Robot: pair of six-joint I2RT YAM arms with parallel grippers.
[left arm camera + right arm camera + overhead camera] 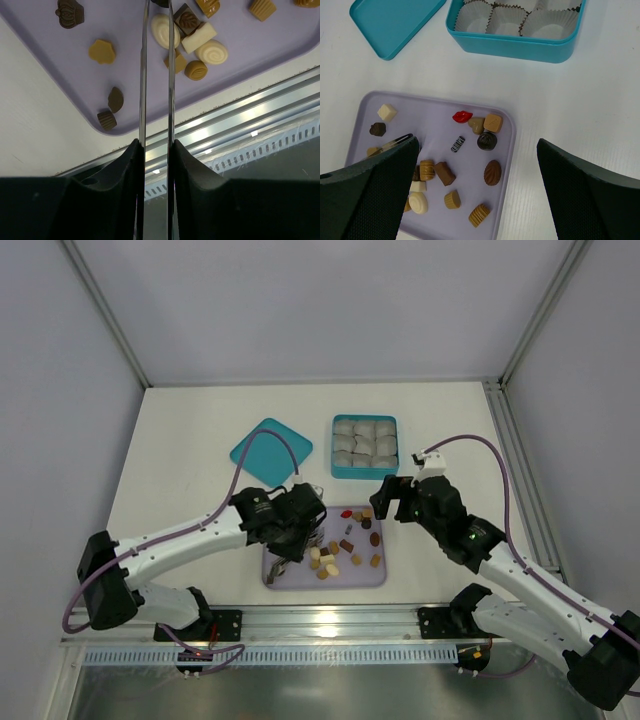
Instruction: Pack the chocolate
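The chocolate (345, 543) lies as several small brown, tan, cream and red pieces on a lilac tray (325, 583). My left gripper (285, 545) hangs over the tray's left part, its black fingers (131, 165) pressed on a pair of thin metal tweezers (143, 75). The two blades stand a narrow gap apart, and a dark piece (160, 2) shows at their tips on the top edge of the left wrist view. My right gripper (385, 498) hovers wide open over the tray's right edge (510, 150), with nothing between its fingers.
A teal box (364, 447) lined with white paper cups (507, 20) stands behind the tray. Its lid (271, 447) lies to the left. A metal rail (330, 618) runs along the near table edge, close to the tray's front corner (110, 132).
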